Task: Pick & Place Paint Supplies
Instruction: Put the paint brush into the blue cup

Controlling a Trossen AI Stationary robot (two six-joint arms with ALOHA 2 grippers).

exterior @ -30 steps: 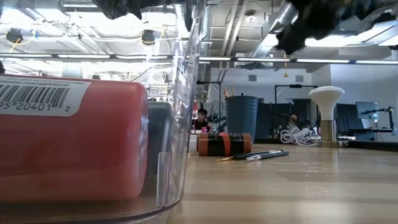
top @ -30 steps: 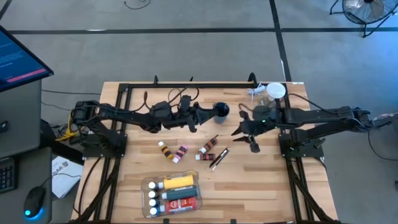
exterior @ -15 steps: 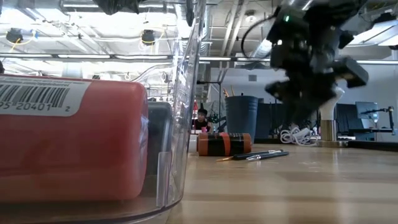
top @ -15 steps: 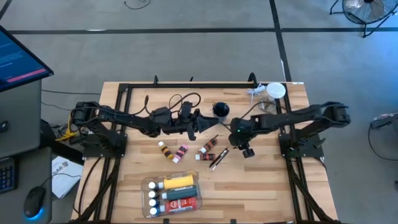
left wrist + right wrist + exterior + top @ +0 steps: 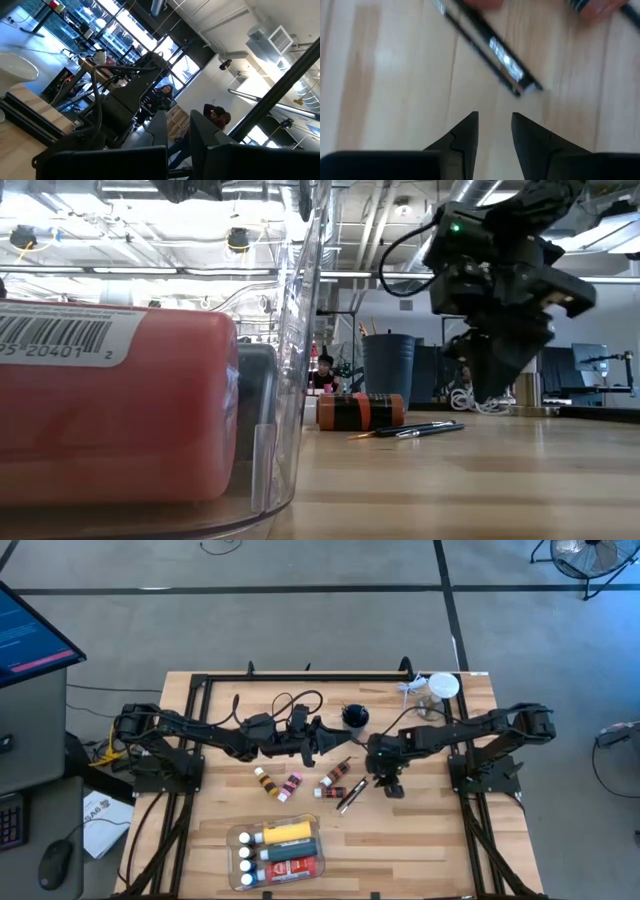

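Observation:
Two thin dark brushes (image 5: 351, 795) (image 5: 490, 47) (image 5: 410, 430) lie flat on the wooden table beside four small paint tubes (image 5: 265, 781) (image 5: 292, 786) (image 5: 336, 776). My right gripper (image 5: 373, 772) (image 5: 495, 120) (image 5: 490, 392) hangs just right of the brushes, tilted down at the bare wood. It is open, with nothing between its fingers. My left gripper (image 5: 337, 740) (image 5: 177, 120) is shut and held high over the table's middle, above the tubes and pointing slightly upward, with nothing in it. A clear container (image 5: 235, 840) near the front edge holds a yellow bottle (image 5: 287, 833) and several tubes.
A black cup (image 5: 355, 718) stands behind the grippers. A clear jar with a white lid (image 5: 443, 687) sits at the far right corner. A black frame rail (image 5: 300, 675) runs along the far edge. Bare wood lies to the right of the brushes and container.
My right gripper has come down from high over the table's right half toward the brushes, tipping from nearly level to pointing steeply down. My left gripper has drifted a little from the black cup toward the near edge.

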